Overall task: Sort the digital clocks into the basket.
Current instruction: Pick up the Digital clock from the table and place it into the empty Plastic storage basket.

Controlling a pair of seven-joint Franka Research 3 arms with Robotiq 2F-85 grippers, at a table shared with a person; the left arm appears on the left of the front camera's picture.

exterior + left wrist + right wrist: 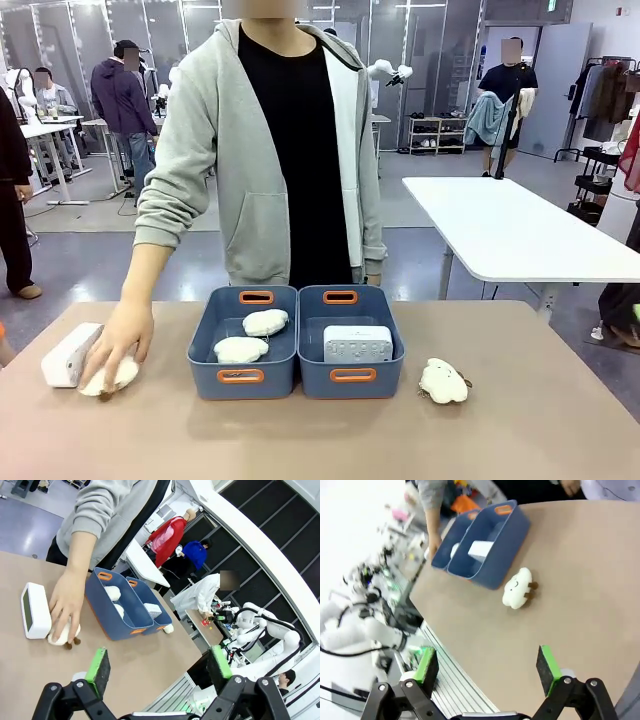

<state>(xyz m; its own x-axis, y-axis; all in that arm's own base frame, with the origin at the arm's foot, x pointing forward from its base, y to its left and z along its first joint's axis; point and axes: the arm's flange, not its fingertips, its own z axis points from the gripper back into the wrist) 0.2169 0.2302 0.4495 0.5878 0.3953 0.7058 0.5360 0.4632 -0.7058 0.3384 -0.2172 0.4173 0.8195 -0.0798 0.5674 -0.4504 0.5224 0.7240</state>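
Two digital clocks (358, 344) (68, 355), four plush toys (265, 322) (241, 349) (110, 378) (443, 381), two baskets (205, 376) (388, 378).

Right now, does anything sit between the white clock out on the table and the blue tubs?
Yes: the person's hand, resting on a plush toy, lies right beside the clock, between it and the basket.

— Under the person's hand (118, 338)?
— A plush toy (108, 380), mostly covered; cannot tell its face.
— In the basket (390, 378)?
— A digital clock (357, 344), lower edge behind the near wall, buttons too small to count. Smeared by blur in the right wrist view, half sunk behind the rim.
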